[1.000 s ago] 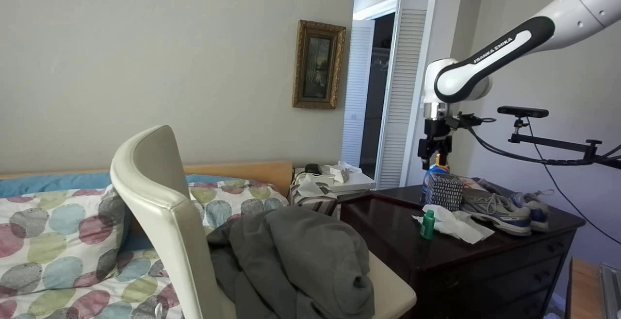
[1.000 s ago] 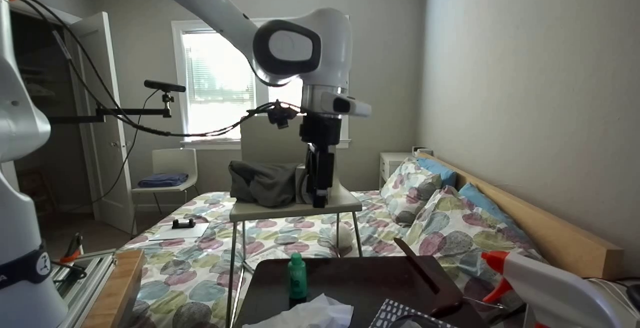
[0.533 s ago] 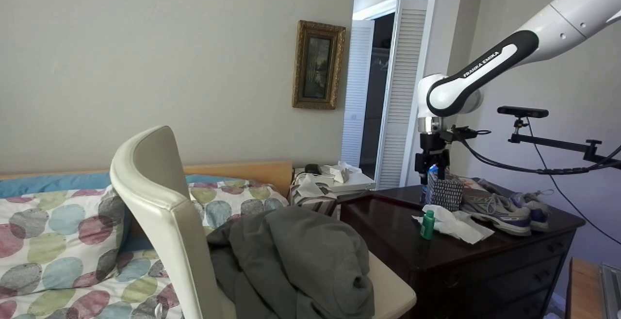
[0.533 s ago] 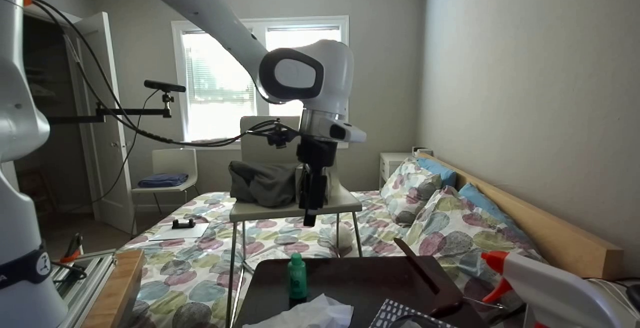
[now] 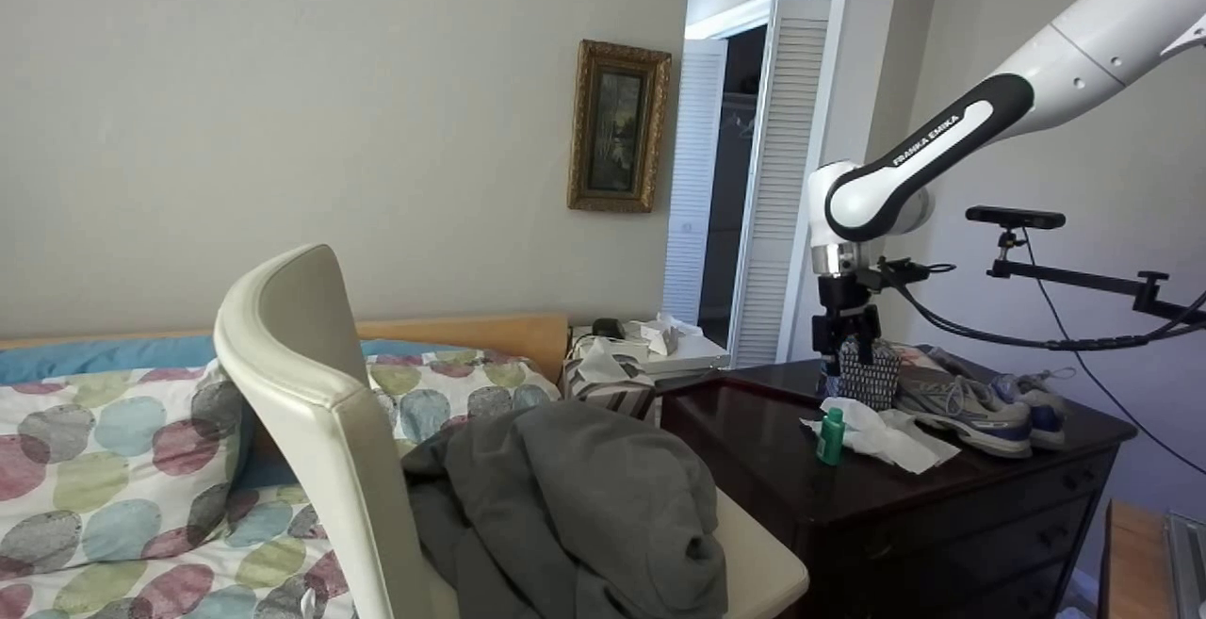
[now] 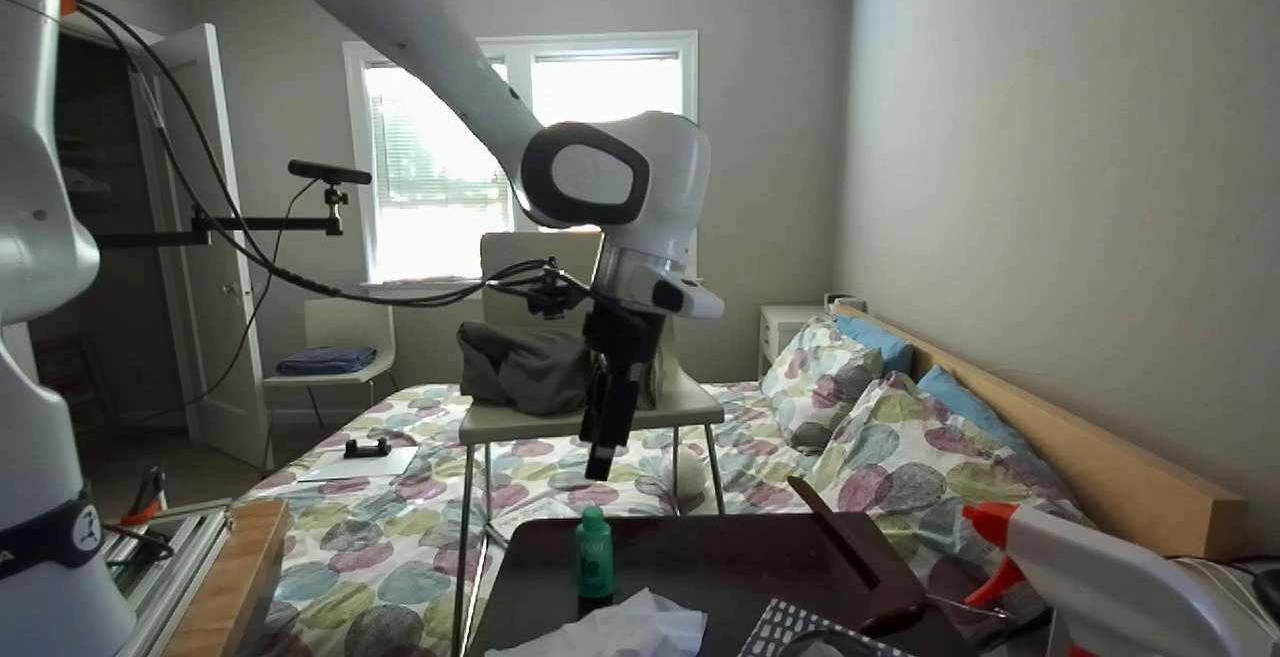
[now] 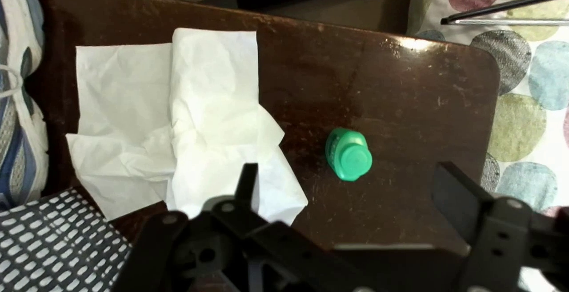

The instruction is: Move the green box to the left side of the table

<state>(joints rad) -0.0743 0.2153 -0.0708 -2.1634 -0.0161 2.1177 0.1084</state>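
Observation:
The green box is a small green bottle-shaped container with a round cap. It stands upright on the dark glossy table (image 5: 744, 435) beside white paper. The green box shows in both exterior views (image 5: 830, 437) (image 6: 594, 559) and in the wrist view (image 7: 349, 154). My gripper (image 7: 353, 190) is open and empty, pointing down above the table. In the wrist view the green box appears between the two fingers sideways, a little past their tips, touching neither. In an exterior view the gripper (image 6: 600, 462) hangs tilted, higher than the green box's cap.
White paper (image 7: 213, 105) lies beside the green box. A black-and-white patterned box (image 5: 867, 379) and sneakers (image 5: 970, 412) stand on the table. A white spray bottle with a red nozzle (image 6: 1100, 577) is near. A chair with a grey garment (image 5: 584, 496) stands by the table.
My gripper has come down toward the table and tilted, its tips shifting left in an exterior view. The green box and the things round it have not moved.

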